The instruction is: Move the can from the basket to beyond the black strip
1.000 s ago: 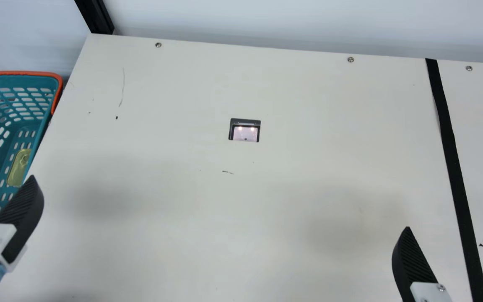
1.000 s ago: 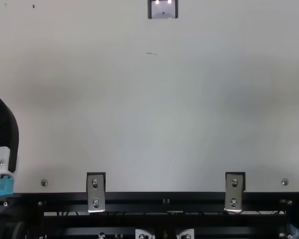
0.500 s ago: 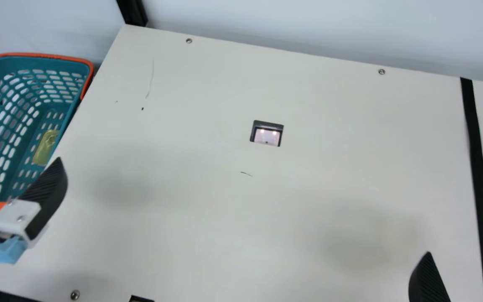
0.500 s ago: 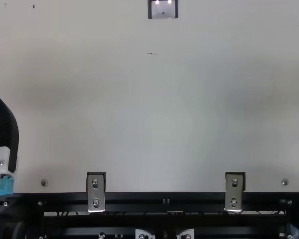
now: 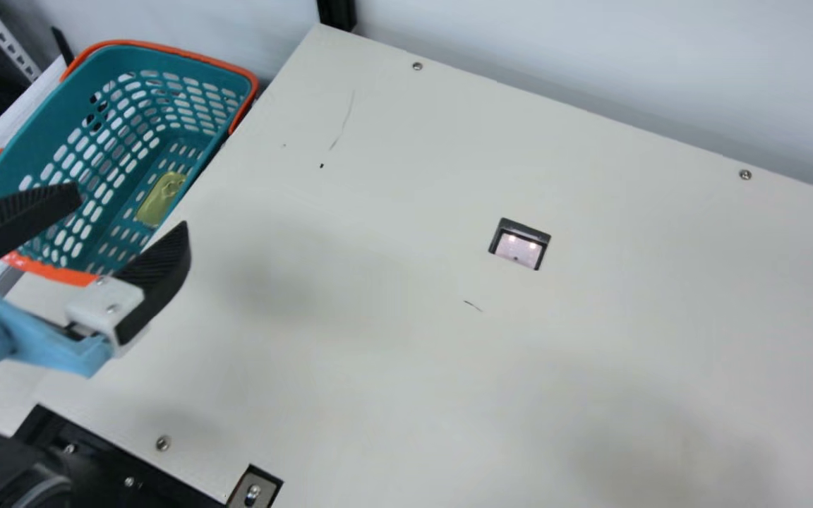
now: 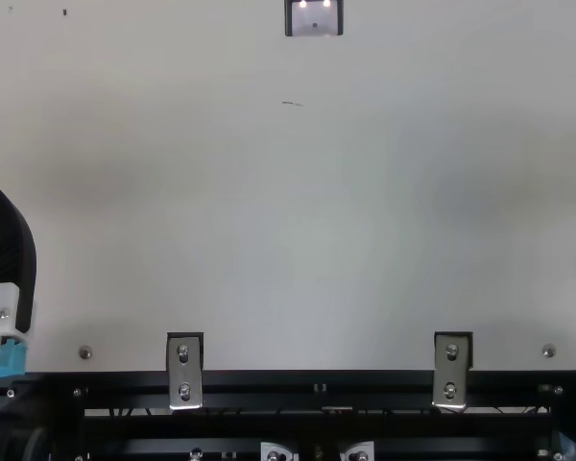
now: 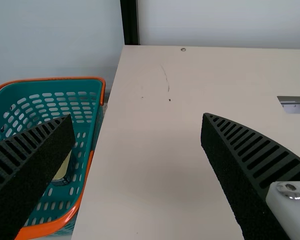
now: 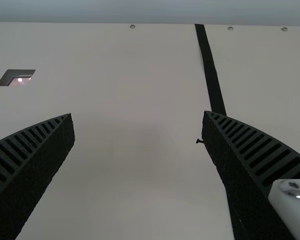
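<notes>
The likeliest trouble is a knock on the way down: the can (image 5: pixel 161 199) lies low in the basket (image 5: pixel 53 270), close to the wall beside the table (image 5: pixel 378 353), so a finger of the left gripper (image 5: pixel 131 209) could strike the rim or the table's left edge. That gripper, at the left by the basket's near end, is empty, its fingers wide apart. A fingertip might also snag in the slotted wall and drag the basket (plastic, by the look of it, and probably light), or shove the can tight against the side, if the descent is off line. The basket, teal with an orange rim, stands just off the table's left edge with the can lying on its floor. The black strip (image 8: pixel 212 75) runs far to near at the table's right, where the right gripper (image 8: pixel 137 114) waits empty, fingers spread; a handover seems likely (my guess), and a loose one could drop the can.
</notes>
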Controlling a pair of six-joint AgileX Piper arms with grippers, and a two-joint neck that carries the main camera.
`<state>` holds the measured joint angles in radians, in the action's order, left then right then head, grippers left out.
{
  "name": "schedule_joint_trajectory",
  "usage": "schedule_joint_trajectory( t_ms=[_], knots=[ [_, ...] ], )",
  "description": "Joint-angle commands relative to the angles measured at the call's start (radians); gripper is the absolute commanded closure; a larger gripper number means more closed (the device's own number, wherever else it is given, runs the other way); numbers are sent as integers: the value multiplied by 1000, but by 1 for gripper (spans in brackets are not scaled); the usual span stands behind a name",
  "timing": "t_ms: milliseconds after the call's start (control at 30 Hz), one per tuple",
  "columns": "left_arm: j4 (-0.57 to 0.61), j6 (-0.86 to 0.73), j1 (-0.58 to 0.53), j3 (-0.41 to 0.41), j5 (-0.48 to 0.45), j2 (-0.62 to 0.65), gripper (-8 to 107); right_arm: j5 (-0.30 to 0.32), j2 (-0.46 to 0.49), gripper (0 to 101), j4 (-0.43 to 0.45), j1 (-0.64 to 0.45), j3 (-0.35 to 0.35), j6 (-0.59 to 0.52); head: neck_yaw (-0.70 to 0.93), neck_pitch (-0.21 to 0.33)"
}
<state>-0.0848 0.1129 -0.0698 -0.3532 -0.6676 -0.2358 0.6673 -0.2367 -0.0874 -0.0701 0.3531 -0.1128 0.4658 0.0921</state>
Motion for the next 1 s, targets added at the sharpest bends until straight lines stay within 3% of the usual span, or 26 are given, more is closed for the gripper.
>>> schedule_joint_trajectory(
  t_ms=[0, 167, 667, 800, 967],
  knots=[
    [0, 0, 0, 0, 0, 0, 9, 0, 0, 0, 0, 0, 0, 0, 36, 46],
    [0, 0, 0, 0, 0, 0, 9, 0, 0, 0, 0, 0, 0, 0, 87, 82],
    [6, -8, 7, -2, 2, -1, 9, 0, 0, 0, -1, 0, 0, 0, 87, 82],
    [35, -26, 55, -38, 26, -44, 9, 0, 0, 0, -1, 0, 0, 0, 87, 82],
    [45, 6, 121, -140, 53, -156, 9, 0, 0, 0, -1, 0, 0, 0, 87, 82]
  ],
)
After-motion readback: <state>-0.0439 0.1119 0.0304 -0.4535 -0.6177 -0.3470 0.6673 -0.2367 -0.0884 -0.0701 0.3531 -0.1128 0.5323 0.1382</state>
